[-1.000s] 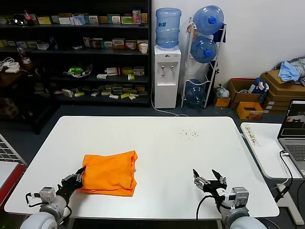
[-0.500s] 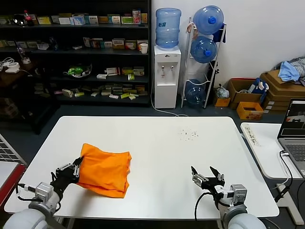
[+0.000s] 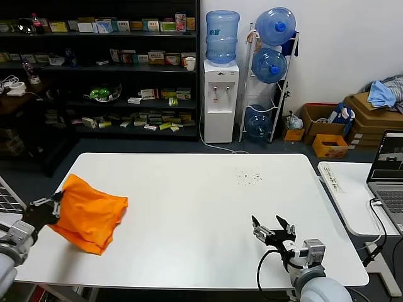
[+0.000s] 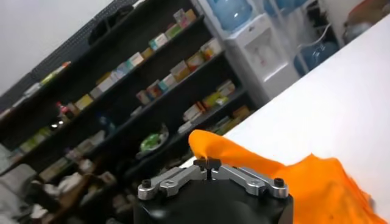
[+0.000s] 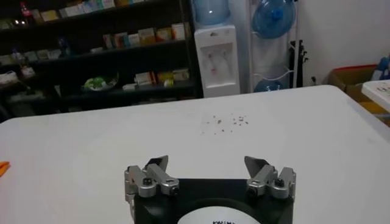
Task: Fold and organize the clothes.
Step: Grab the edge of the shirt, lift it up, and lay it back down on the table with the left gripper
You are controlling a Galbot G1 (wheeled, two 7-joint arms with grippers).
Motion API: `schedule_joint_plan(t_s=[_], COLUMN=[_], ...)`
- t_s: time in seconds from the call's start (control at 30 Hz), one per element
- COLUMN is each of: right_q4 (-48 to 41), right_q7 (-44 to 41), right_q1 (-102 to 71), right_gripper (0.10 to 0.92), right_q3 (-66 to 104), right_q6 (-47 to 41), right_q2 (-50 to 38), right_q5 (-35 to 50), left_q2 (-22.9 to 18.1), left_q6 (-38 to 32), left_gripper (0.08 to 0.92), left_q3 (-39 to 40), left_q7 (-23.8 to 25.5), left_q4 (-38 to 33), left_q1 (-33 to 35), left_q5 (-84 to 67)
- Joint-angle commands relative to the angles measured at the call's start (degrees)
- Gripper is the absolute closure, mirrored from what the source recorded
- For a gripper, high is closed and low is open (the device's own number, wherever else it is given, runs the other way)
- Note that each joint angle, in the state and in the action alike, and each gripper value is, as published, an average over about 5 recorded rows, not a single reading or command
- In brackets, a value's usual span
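No text, label, brand or number is showing clearly enough to read. The boxes (image 3: 151, 26) sitting on the far shelves (image 3: 94, 69) are carrying printed faces, but their lettering is too small to make out. The white part at the near edge of the right wrist view is showing only cut-off dark letters.

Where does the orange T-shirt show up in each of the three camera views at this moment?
Head view: the orange T-shirt is bunched at the table's left edge, pinched by the left gripper.
Left wrist view: it fills the lower right, just beyond the shut fingertips.
Right wrist view: only an orange sliver at the far left edge.
Shared landmark: the white water dispenser.
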Motion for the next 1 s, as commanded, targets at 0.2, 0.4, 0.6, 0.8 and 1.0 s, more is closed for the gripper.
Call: schedule_joint_plan(t_s=[0.2, 0.4, 0.6, 0.8, 1.0], right_q4=[-0.06, -0.17, -2.01, -3.79, -4.3], right_q7=[0.15, 0.6, 1.46, 2.19, 2.32], right_q1=[-0.04, -0.31, -0.55, -1.33, -1.76], right_gripper=[0.203, 0.203, 0.203, 0.203, 0.203], right_q3=[0.0, 0.4, 1.44, 2.94, 3.22], right_q6=[0.07, -0.48, -1.6, -2.15, -2.22], right_q2=[0.32, 1.12, 2.28, 4.1, 5.85], right_q5=[-0.3, -0.63, -0.38, -0.66, -1.49], left_q2=[3.36, -0.93, -14.92, -26.17, -33.82], left_q6=[0.48, 4.97, 6.76, 6.04, 5.35], left_gripper=[0.905, 0.905, 0.905, 0.905, 0.905], left_q3=[-4.25, 7.99, 35.44, 47.35, 50.64], left_q7=[0.48, -7.48, -23.31, -28.8, -29.36], left_q4=[5.76, -10.44, -19.91, -15.34, -7.72], left_q1=[0.19, 1.63, -10.79, -21.33, -25.55], left_q5=[-1.83, -26.2, -48.52, -54.02, -50.88])
